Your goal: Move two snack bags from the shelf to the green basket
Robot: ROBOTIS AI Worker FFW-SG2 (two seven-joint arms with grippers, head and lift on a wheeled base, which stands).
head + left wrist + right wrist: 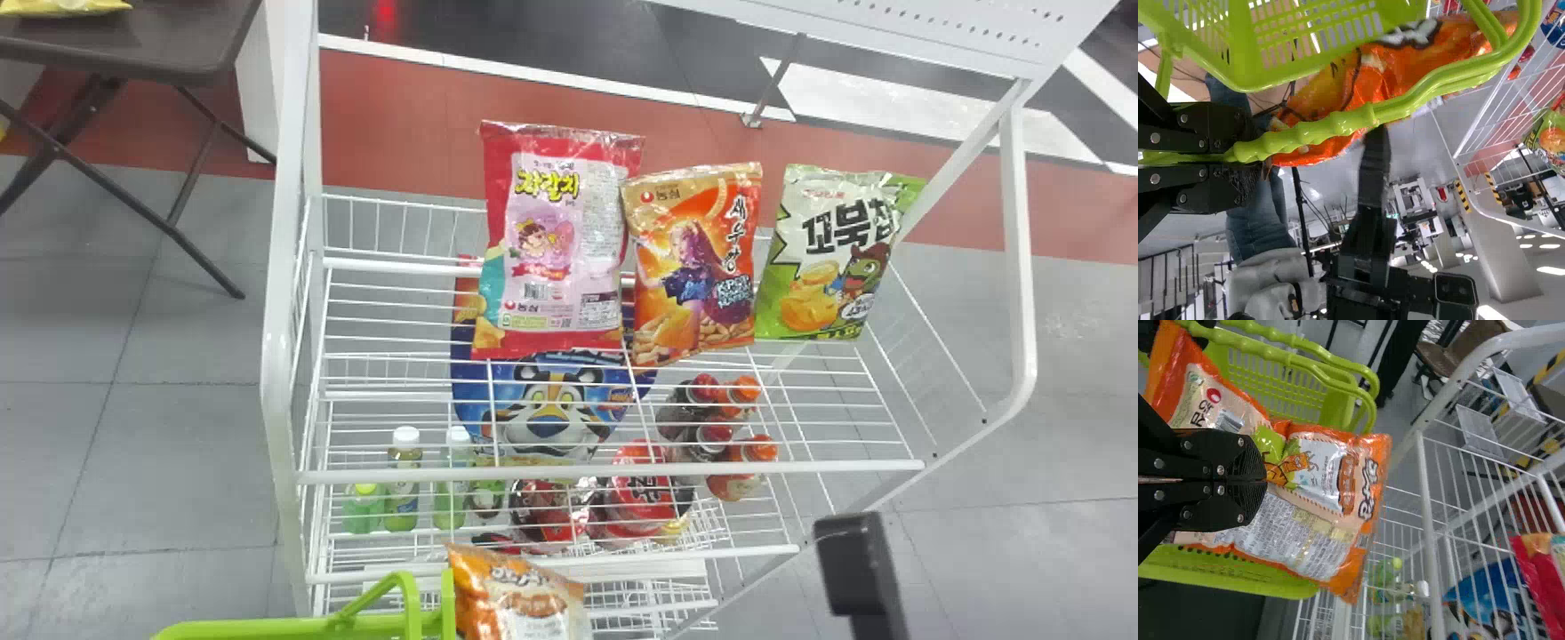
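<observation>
In the head view, see first the white wire shelf (605, 471), spreading over the middle and toward one o'clock. At ten o'clock, find the dark table (178, 53). At seven o'clock, by the bottom edge, find the green basket (222, 631). In the left wrist view, see also the basket handle (1305, 137), held firmly between the narrowed fingers of the left gripper (1248, 157). Between four and five o'clock in the head view, notice a black part of the right arm (853, 569).

Behind the upper wires, at six o'clock, find the blue tiger pack (551, 409). On the top level, see in one row the red-pink snack bag (560, 240) at twelve o'clock, the orange-brown snack bag (693, 267) at two, and the green-white snack bag (827, 258) between two and three. Also at six o'clock, but lower, find the orange-cream snack bag (524, 596), just beside the basket rim. In the right wrist view, see this bag pinched between the closed fingers of the right gripper (1265, 480), in front of the green basket. Cannot tell about touching between bag and basket.

Lower on the shelf, find green bottles (400, 480) between seven and eight o'clock.
</observation>
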